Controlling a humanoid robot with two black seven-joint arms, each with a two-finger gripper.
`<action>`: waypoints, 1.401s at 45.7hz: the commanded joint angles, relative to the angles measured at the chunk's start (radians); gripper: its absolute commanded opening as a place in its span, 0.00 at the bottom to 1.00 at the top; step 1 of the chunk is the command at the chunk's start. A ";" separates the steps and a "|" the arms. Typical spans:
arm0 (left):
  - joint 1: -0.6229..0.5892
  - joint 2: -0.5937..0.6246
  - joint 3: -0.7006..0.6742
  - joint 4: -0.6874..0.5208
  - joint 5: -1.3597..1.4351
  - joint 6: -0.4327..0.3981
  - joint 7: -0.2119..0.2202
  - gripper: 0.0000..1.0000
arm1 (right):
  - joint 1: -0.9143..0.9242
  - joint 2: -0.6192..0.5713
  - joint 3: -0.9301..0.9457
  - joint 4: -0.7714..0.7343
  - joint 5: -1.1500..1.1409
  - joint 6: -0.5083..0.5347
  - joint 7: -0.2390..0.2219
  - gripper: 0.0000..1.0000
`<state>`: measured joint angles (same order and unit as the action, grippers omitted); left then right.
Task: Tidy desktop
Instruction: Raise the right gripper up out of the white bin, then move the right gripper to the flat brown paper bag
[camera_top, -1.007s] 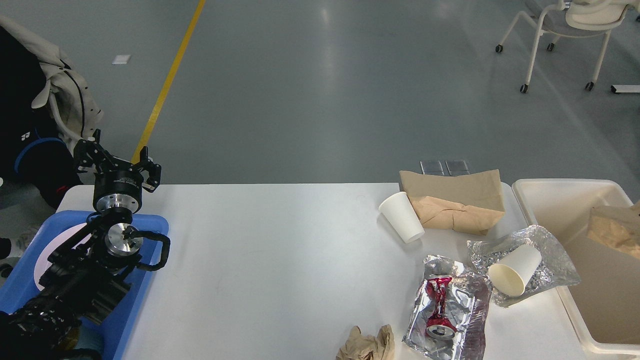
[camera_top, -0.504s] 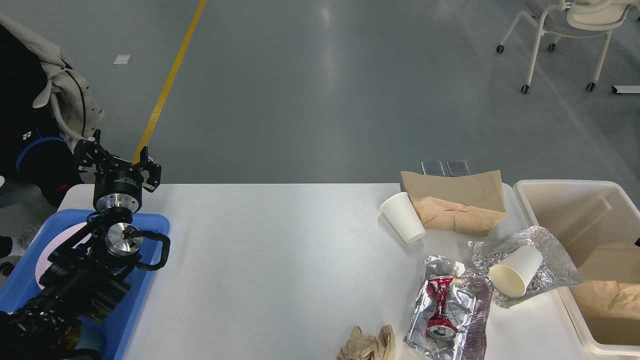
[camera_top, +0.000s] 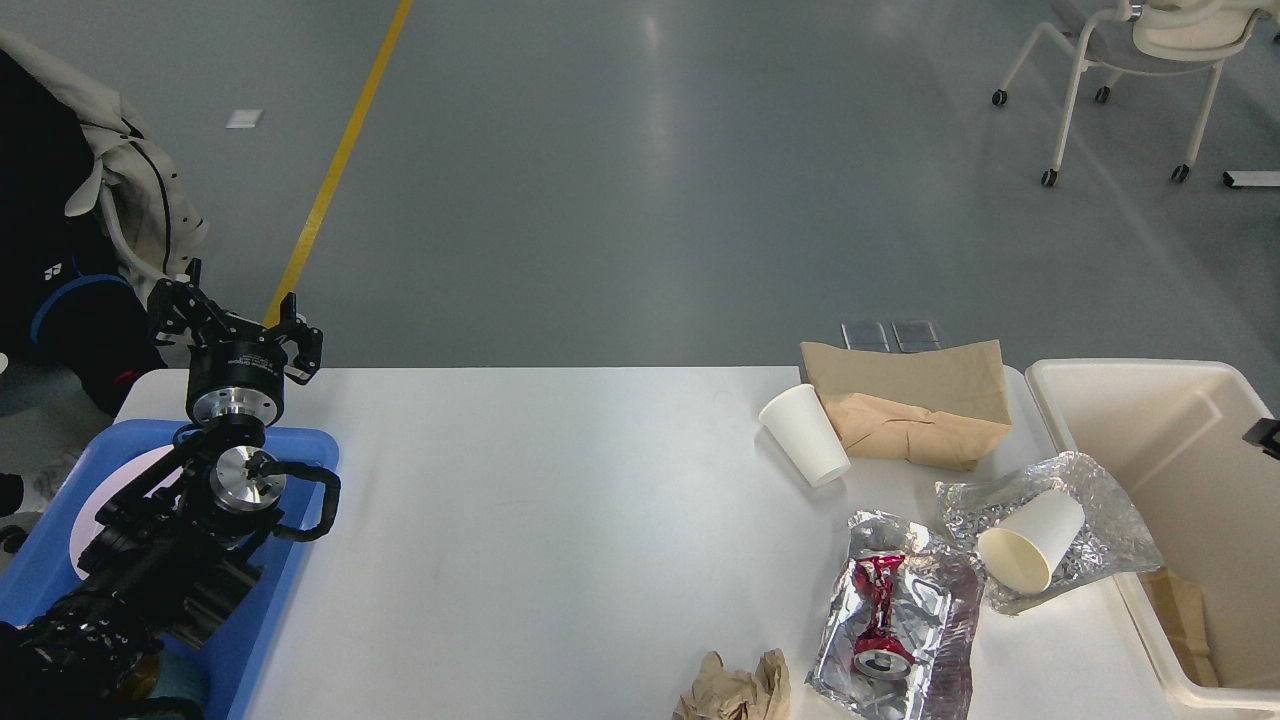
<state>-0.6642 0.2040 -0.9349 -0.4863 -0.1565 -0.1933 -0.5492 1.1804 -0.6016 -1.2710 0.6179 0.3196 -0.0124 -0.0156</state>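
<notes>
On the tabletop (camera_top: 560, 520), right side: cups, foil, crushed can (camera_top: 877, 620) lying beside the cream bin (camera_top: 1120, 372), awaiting binning; I am parking my left gripper (camera_top: 237, 335) spread, empty.

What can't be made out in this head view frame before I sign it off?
- Right gripper: only a dark sliver shows at the right edge; fingers cut off.
- Cream bin: its right and near parts run out of frame, so its full contents are hidden.
- Crumpled brown paper: cropped by the bottom edge.
- Blue tray: mostly covered by the left arm; the left gripper above it is open.
</notes>
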 joint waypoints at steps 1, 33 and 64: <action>0.000 0.000 -0.001 0.000 0.000 0.000 0.000 0.98 | 0.129 0.003 0.068 0.046 -0.001 0.000 0.002 1.00; 0.000 0.000 0.001 0.000 0.000 0.000 0.000 0.98 | 0.953 0.189 0.058 0.982 -0.317 0.426 0.003 1.00; 0.000 0.000 -0.001 0.000 0.000 0.000 0.000 0.98 | 0.668 0.252 0.055 0.660 -0.128 0.275 -0.041 1.00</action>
<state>-0.6642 0.2041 -0.9346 -0.4863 -0.1565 -0.1933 -0.5493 2.0111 -0.3515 -1.2154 1.4591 0.0510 0.3208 -0.0351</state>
